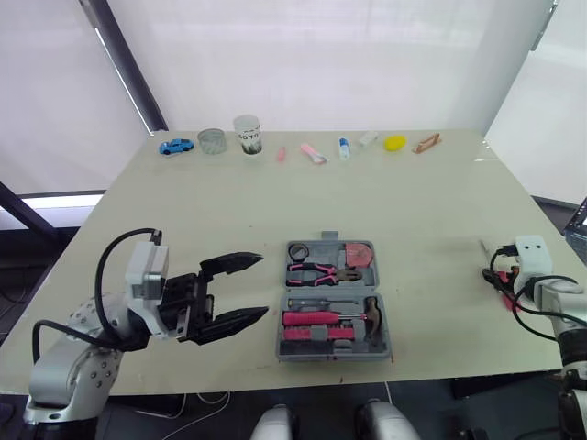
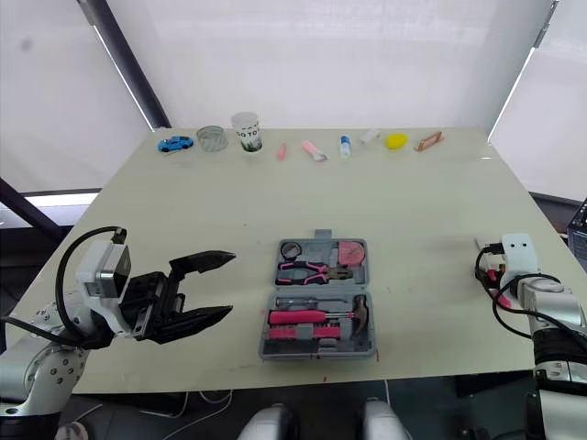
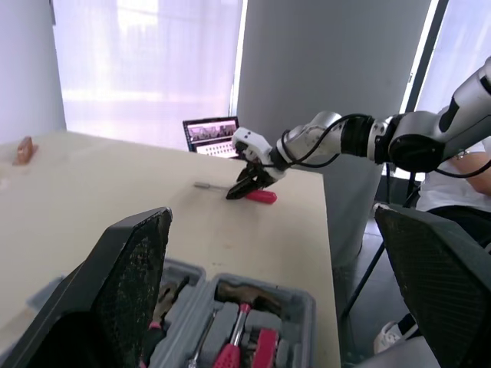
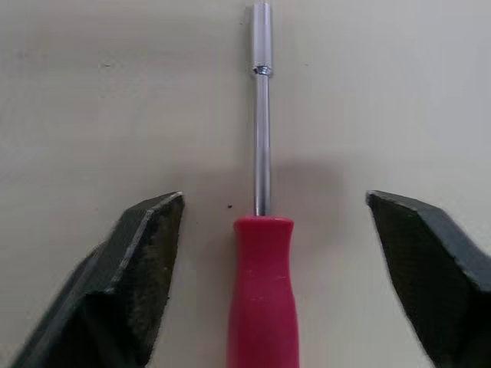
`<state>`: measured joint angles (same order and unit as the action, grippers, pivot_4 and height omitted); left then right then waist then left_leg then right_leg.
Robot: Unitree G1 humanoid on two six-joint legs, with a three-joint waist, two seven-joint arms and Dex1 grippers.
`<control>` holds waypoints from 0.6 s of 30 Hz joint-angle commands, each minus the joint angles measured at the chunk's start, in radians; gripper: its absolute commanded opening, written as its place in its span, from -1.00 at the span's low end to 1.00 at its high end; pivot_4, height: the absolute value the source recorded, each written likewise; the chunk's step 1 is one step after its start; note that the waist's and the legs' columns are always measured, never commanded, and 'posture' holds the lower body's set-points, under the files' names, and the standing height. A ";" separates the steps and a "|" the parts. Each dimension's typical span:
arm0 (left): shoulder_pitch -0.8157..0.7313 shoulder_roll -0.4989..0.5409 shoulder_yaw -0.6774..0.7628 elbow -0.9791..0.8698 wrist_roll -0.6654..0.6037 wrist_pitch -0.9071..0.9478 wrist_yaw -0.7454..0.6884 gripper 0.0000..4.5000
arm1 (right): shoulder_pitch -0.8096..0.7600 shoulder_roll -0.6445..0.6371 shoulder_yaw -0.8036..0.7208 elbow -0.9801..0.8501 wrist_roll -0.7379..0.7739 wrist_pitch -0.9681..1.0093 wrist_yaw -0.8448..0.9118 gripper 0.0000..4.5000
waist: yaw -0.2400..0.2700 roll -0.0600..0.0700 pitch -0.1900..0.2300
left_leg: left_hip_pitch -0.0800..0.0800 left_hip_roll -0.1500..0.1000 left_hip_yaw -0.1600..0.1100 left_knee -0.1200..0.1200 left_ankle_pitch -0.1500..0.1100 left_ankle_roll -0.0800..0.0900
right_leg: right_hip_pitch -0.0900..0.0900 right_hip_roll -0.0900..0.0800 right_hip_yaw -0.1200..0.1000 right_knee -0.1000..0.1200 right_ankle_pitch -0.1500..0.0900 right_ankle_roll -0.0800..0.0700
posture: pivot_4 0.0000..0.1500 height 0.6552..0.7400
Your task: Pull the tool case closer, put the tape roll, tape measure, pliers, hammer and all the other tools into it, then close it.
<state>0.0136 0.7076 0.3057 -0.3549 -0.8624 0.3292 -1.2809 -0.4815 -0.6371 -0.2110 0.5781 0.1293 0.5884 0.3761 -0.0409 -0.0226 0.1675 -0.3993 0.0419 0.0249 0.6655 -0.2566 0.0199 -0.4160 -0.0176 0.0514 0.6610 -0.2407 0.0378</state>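
Left gripper hovers over the matte beige table, rough black fingers spread. Grey moulded tool case lies open near the front edge, with pink-handled pliers and hammer nested inside. Right gripper gapes astride a screwdriver with a smooth red handle and round steel shaft.

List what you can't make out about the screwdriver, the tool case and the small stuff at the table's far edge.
Screwdriver: right wrist view, handle end cut off by the bottom edge; eye views, mostly hidden under the right wrist housing.
Tool case: left wrist view, partly behind a left gripper finger, rest cut off below.
Small pink items at the table's far edge: eye views, too small to identify.
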 commanded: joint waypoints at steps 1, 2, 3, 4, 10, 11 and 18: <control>0.009 0.004 0.018 -0.042 -0.016 0.001 0.012 1.00 | -0.003 -0.011 -0.015 -0.003 0.000 0.003 -0.009 -0.10 | 0.000 0.000 0.000 | 0.000 0.000 0.000 0.000 0.000 0.000 | 0.000 0.000 0.000 0.000 0.000 0.000 | 1.00 1.00; 0.010 0.003 0.018 -0.042 -0.015 0.000 0.014 1.00 | 0.000 -0.010 -0.015 -0.009 0.002 0.009 -0.007 -0.33 | 0.001 0.000 0.000 | 0.000 0.000 0.000 0.000 0.000 0.000 | 0.000 0.000 0.000 0.000 0.000 0.000 | 1.00 1.00; 0.013 0.000 0.019 -0.043 -0.012 -0.003 0.019 1.00 | 0.014 -0.007 -0.023 -0.034 0.012 0.026 -0.004 -0.61 | 0.001 0.000 0.000 | 0.000 0.000 0.000 0.000 0.000 0.000 | 0.000 0.000 0.000 0.000 0.000 0.000 | 1.00 1.00; 0.016 -0.002 0.020 -0.044 -0.011 -0.005 0.023 1.00 | 0.024 -0.005 -0.028 -0.052 0.020 0.039 -0.003 -0.81 | 0.001 0.000 0.000 | 0.000 0.000 0.000 0.000 0.000 0.000 | 0.000 0.000 0.000 0.000 0.000 0.000 | 1.00 1.00; 0.027 -0.014 0.014 -0.039 -0.003 -0.013 0.038 1.00 | 0.109 0.026 -0.057 -0.249 0.081 0.110 0.005 -0.85 | 0.002 0.000 0.000 | 0.000 0.000 -0.001 0.000 0.000 0.000 | 0.000 0.000 -0.001 0.000 0.000 0.000 | 1.00 1.00; 0.029 -0.015 0.014 -0.037 -0.002 -0.015 0.039 1.00 | 0.125 0.039 -0.061 -0.301 0.094 0.137 0.000 -0.85 | 0.001 0.000 0.000 | 0.000 0.000 -0.001 0.000 0.000 0.000 | 0.000 0.000 -0.001 0.000 0.000 0.000 | 1.00 1.00; 0.049 -0.013 0.018 -0.042 -0.001 -0.016 0.043 1.00 | 0.260 0.233 -0.046 -0.782 0.161 0.395 -0.141 -0.85 | 0.001 0.002 0.001 | 0.000 0.002 -0.003 0.000 0.000 0.000 | 0.000 0.001 0.000 0.001 0.000 0.000 | 1.00 1.00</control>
<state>0.0562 0.6907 0.3052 -0.3651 -0.8571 0.3235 -1.2385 -0.2228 -0.4048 -0.2472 -0.1082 0.2815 0.9500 0.2720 -0.0401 -0.0207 0.1683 -0.3992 0.0437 0.0223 0.6658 -0.2566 0.0199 -0.4165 -0.0165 0.0510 0.6623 -0.2408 0.0377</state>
